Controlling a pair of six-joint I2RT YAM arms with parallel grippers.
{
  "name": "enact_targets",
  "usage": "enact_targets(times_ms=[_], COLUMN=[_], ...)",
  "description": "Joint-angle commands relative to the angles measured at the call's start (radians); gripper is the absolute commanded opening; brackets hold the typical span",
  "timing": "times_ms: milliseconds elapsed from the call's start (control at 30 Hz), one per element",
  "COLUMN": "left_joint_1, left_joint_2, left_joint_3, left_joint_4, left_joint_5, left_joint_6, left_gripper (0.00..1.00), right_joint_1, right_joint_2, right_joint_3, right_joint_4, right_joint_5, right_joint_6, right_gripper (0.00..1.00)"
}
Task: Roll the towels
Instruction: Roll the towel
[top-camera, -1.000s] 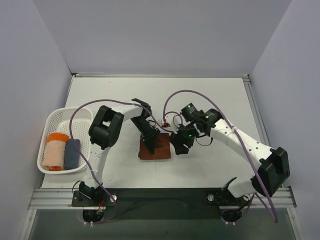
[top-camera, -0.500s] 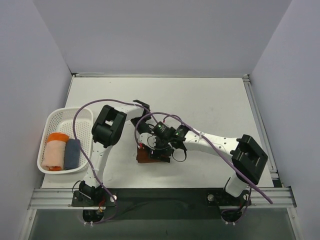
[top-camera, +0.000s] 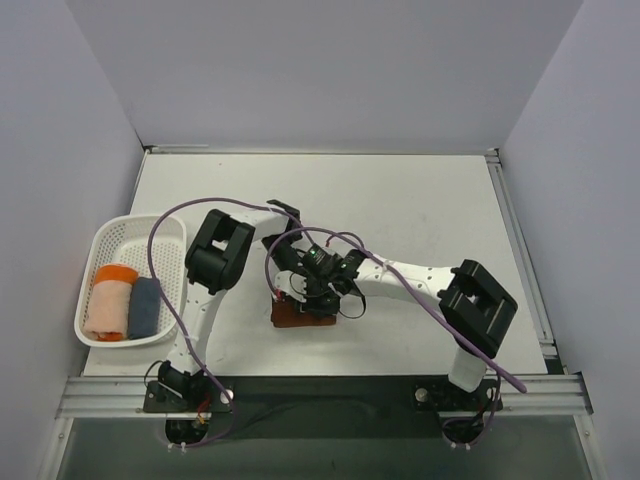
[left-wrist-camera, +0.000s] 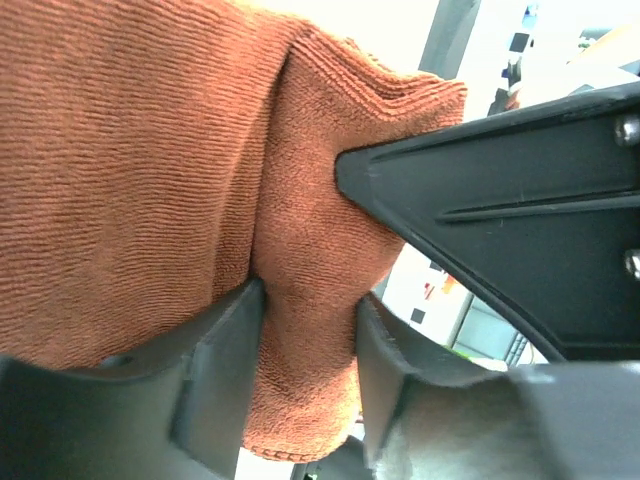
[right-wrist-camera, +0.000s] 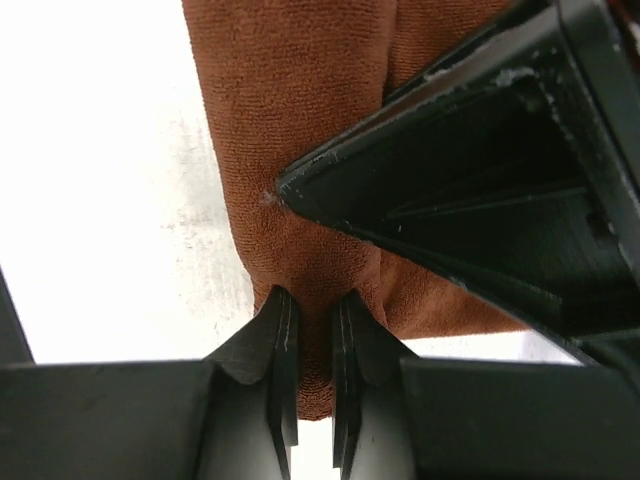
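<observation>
The rust-brown towel (top-camera: 302, 317) lies on the table in front of the arms, mostly hidden under both grippers. My left gripper (top-camera: 288, 278) is partly open around a thick fold of it; the left wrist view shows the towel (left-wrist-camera: 150, 170) filling the frame and the left gripper's jaws around that fold. My right gripper (top-camera: 314, 297) is shut on a thin fold at the towel's edge (right-wrist-camera: 290, 120), seen between the jaws of the right gripper (right-wrist-camera: 310, 320). The peach-orange towel (top-camera: 108, 300) and the slate-blue towel (top-camera: 146, 307) lie rolled in the basket.
A white lattice basket (top-camera: 128, 234) stands at the table's left edge. The two grippers are crossed close together over the towel; each one's black finger shows in the other's wrist view (left-wrist-camera: 520, 190) (right-wrist-camera: 480, 190). Purple cables loop above both arms.
My right arm has swung left across the towel and closed in beside the left gripper. The towel has shifted a little left and nearer.
</observation>
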Motion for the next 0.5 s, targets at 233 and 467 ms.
enact_targets(times_ms=[233,467], left_joint_1=[0.244,0.472], left_joint_2=[-0.199,-0.400], left_joint_3=[0.030,0.204], left_joint_4=[0.185,0.098], left_joint_5=[-0.098,-0.041], left_joint_6=[0.038,0.084], left_gripper=[0.68,0.71], right_joint_1=[-0.090,-0.186], right_joint_2=[0.230,0.405], right_joint_3=[0.104,0.271], right_joint_4=[-0.308,-0.460], right_joint_5=[-0.380,-0.549], right_joint_6=[-0.003,0.021], right_gripper=[0.00,0.00])
